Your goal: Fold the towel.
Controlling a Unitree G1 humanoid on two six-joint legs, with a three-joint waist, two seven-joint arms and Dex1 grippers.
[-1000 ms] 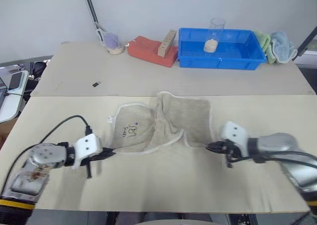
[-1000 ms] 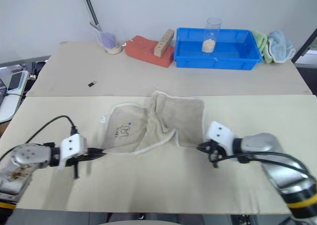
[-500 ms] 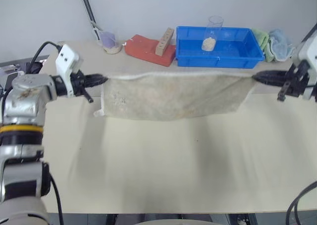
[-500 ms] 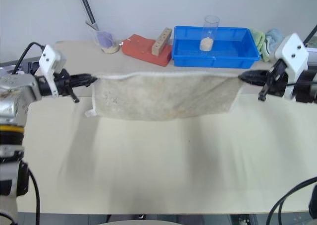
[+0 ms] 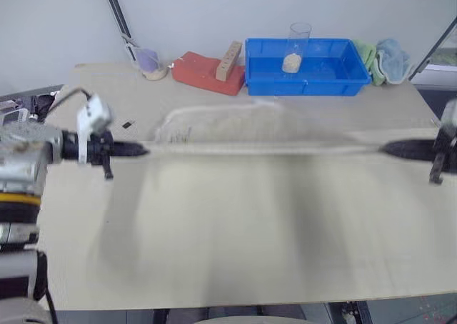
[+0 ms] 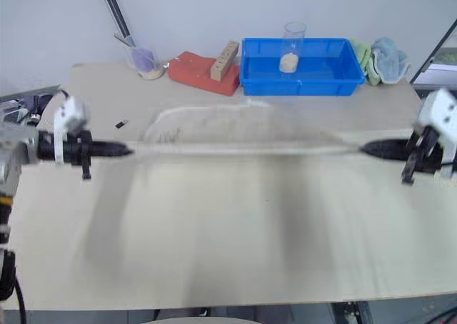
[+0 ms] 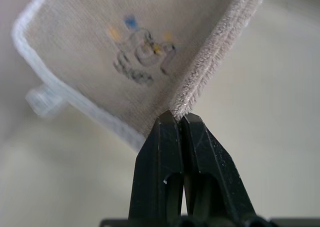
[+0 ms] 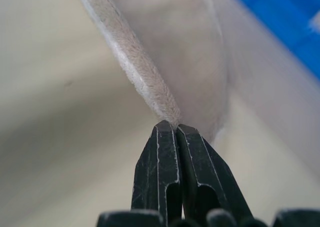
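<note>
Up above the counter (image 5: 235, 231), the left end effector (image 5: 141, 150) and the right end effector (image 5: 385, 150) each pinched one corner of the towel (image 7: 125, 47), stretched tight between them.

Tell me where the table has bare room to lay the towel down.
The near half of the table, between the two hands holding the towel, is bare. The far edge is crowded: cup, red block, blue bin, cloths.

- I count one towel (image 7: 150, 52).
- Two grippers: left gripper (image 5: 141, 150), right gripper (image 5: 389, 150).
- One blue bin (image 5: 328, 81).
- Two clear cups (image 5: 297, 46) (image 5: 148, 62).
- One red block (image 5: 203, 74).
</note>
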